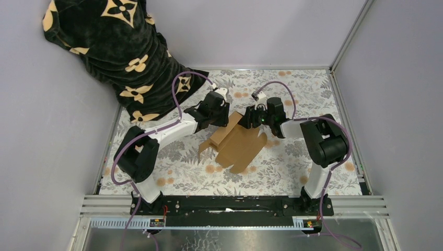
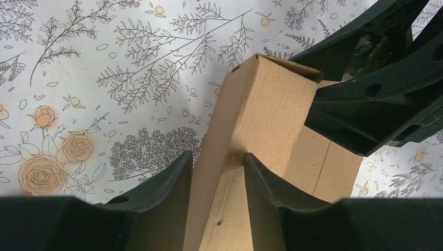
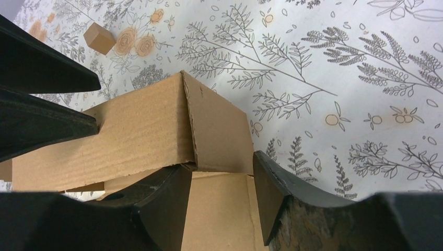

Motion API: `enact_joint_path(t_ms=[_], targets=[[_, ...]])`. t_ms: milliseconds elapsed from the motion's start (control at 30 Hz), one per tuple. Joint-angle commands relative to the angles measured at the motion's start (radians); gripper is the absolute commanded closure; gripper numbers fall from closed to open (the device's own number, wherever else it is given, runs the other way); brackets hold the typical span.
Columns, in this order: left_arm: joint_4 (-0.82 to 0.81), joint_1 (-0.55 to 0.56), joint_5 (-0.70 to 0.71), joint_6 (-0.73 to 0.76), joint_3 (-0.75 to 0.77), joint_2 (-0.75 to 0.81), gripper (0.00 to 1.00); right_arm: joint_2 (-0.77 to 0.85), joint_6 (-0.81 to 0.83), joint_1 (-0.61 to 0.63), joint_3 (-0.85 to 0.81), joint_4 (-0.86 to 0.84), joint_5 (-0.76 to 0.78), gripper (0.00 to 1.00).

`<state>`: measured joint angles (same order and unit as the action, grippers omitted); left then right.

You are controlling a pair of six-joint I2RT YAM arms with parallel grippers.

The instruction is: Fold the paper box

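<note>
Box (image 1: 237,145) sits at the middle of table (image 1: 292,172), half-formed: one long hollow wall is raised on its far-left side, and the base sheet lies flat with flaps spread. Left gripper (image 2: 217,183) touches that wall with a fingertip, jaws half-wide. Right gripper (image 3: 219,198) is open around the adjoining end panel at the corner, with a similar spread. The two grippers are near each other. Blanket (image 1: 115,52) is heaped at far left. The table edges are well apart from the box.

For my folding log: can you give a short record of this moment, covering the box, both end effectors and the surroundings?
box: cardboard box, partly folded, one wall raised, on the floral tablecloth
left end effector: part open, touching the raised wall
right end effector: part open around a neighbouring panel
backdrop: black flowered blanket, far left
</note>
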<state>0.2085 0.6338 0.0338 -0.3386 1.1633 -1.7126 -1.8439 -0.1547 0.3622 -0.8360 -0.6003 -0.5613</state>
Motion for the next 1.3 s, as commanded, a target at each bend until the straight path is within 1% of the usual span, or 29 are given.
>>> enact_joint_path(t_ms=[0,267,433,567,867,1000,1133,1267], targets=[[0.034,-0.003,-0.022,0.03,-0.001,-0.041,0.53,-0.028,-0.002,0.009,0.003,-0.15,0.021,0.46],[0.035,-0.007,-0.026,0.032,0.0,-0.051,0.53,-0.062,-0.048,0.035,0.034,-0.276,0.082,0.56],[0.035,-0.01,-0.026,0.033,0.0,-0.055,0.53,-0.071,-0.059,0.065,0.039,-0.296,0.145,0.63],[0.034,-0.011,-0.029,0.03,0.002,-0.057,0.53,-0.057,-0.07,0.086,0.052,-0.3,0.236,0.68],[0.033,-0.011,-0.028,0.03,-0.005,-0.053,0.53,0.014,-0.038,0.131,0.06,-0.237,0.466,0.77],[0.033,-0.013,-0.028,0.03,-0.003,-0.056,0.53,0.04,-0.001,0.178,0.054,-0.189,0.618,0.82],[0.031,-0.013,-0.029,0.027,-0.002,-0.061,0.53,0.061,0.03,0.215,0.058,-0.164,0.761,0.83],[0.029,-0.013,-0.029,0.027,-0.002,-0.062,0.53,0.078,0.046,0.229,0.057,-0.133,0.797,0.83]])
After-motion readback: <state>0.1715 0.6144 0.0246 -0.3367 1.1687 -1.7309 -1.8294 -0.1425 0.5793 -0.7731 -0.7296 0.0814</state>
